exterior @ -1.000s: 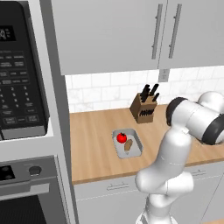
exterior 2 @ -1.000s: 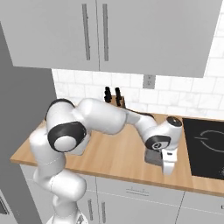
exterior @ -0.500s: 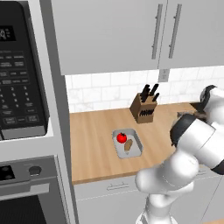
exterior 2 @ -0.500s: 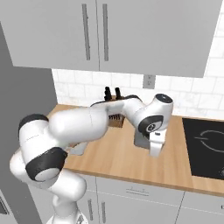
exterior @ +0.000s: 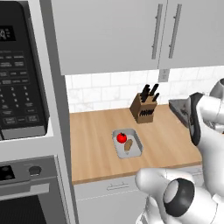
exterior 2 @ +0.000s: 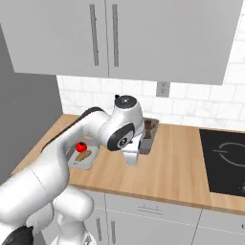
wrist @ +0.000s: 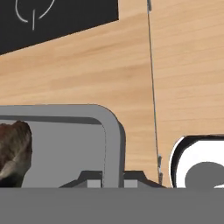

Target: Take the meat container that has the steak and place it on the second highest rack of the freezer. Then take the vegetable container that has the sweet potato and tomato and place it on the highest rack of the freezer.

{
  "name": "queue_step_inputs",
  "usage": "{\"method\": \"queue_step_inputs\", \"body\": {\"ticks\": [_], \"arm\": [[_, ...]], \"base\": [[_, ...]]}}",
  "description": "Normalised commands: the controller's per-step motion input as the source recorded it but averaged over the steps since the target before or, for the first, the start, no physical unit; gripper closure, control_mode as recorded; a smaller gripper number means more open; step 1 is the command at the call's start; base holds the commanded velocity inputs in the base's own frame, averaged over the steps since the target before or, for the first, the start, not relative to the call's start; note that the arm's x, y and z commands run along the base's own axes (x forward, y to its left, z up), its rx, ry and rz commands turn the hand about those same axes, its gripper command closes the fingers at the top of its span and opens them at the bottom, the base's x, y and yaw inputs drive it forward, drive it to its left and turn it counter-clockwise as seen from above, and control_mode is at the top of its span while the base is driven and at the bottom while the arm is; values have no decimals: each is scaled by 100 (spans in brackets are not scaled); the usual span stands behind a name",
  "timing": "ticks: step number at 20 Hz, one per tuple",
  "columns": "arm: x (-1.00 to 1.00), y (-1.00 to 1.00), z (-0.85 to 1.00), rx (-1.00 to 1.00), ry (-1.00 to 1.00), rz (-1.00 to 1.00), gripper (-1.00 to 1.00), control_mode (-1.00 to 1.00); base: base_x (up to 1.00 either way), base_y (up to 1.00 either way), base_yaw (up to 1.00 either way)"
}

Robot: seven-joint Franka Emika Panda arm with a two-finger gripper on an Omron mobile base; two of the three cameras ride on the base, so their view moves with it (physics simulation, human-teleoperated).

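My gripper (wrist: 111, 178) is shut on the rim of the grey meat container (wrist: 112, 131). The dark brown steak (wrist: 13, 148) lies inside it at the left. In the right base view the meat container (exterior 2: 149, 136) with the steak (exterior 2: 150, 126) hangs by my hand (exterior 2: 133, 152) over the middle of the counter. Its grey edge (exterior: 178, 107) shows beside the arm in the left base view. The vegetable container (exterior: 131, 151) rests on the counter with the red tomato (exterior: 122, 138) and the tan sweet potato (exterior: 128, 145) in it. The freezer is out of view.
A knife block (exterior: 144, 109) stands by the tiled wall behind the vegetable container. A black cooktop (exterior 2: 225, 160) is set into the counter (exterior 2: 182, 167) at the right. The black microwave and oven column (exterior: 22, 100) rises left of the counter. Wall cabinets (exterior 2: 119, 38) hang overhead.
The arm has swung away from the cooktop side toward the middle of the counter, carrying the meat container. The vegetable container has stayed put.
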Motion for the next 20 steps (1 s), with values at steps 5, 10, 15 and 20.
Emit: {"method": "queue_step_inputs", "body": {"ticks": [5,10,15,20], "arm": [[-16,100,59,-7,0,0,100,-100],[-19,93,67,-1,8,0,100,-100],[-15,85,55,1,10,0,100,-100],[-18,49,29,12,7,4,100,-100]], "base": [[0,0,0],[0,0,0],[0,0,0],[0,0,0]]}}
